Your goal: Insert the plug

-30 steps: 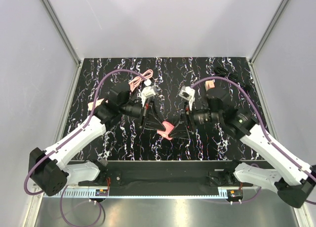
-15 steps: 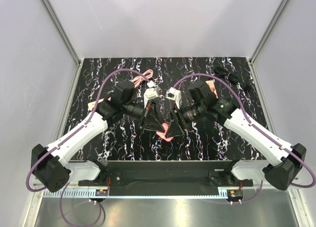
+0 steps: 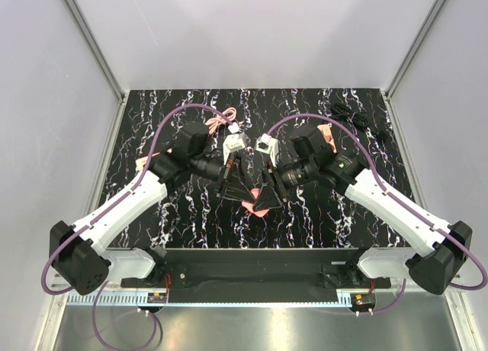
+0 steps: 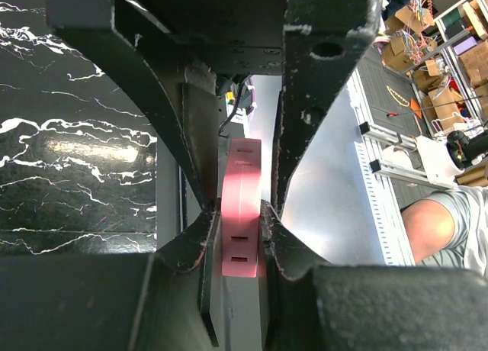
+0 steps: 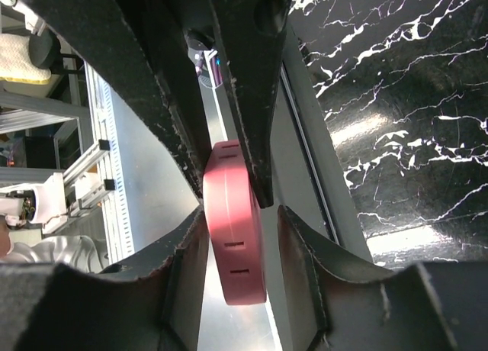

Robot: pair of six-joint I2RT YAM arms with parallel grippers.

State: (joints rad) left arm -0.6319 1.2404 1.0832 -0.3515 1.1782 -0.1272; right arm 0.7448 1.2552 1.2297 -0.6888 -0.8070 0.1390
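Note:
The plug [image 3: 252, 206] is a salmon-pink rounded block held in the air over the middle of the table, where the two grippers meet. My left gripper [image 3: 242, 192] is shut on it; in the left wrist view both of its fingers press the plug's [image 4: 240, 206] flat sides at the gripper [image 4: 240, 230]. My right gripper [image 3: 264, 196] is open around the same plug [image 5: 235, 240]. In the right wrist view one finger [image 5: 191, 236] lies against the plug and the other finger [image 5: 293, 236] stands apart from it. No socket shows in any view.
A coiled pink cable [image 3: 217, 122] lies at the back left of the black marbled table [image 3: 183, 221]. A black cable [image 3: 351, 113] and a small salmon piece [image 3: 325, 130] lie at the back right. A small beige piece [image 3: 141, 164] sits at the left edge.
My right arm is closing its gripper around the plug held by the left gripper. The left gripper and plug have hardly moved.

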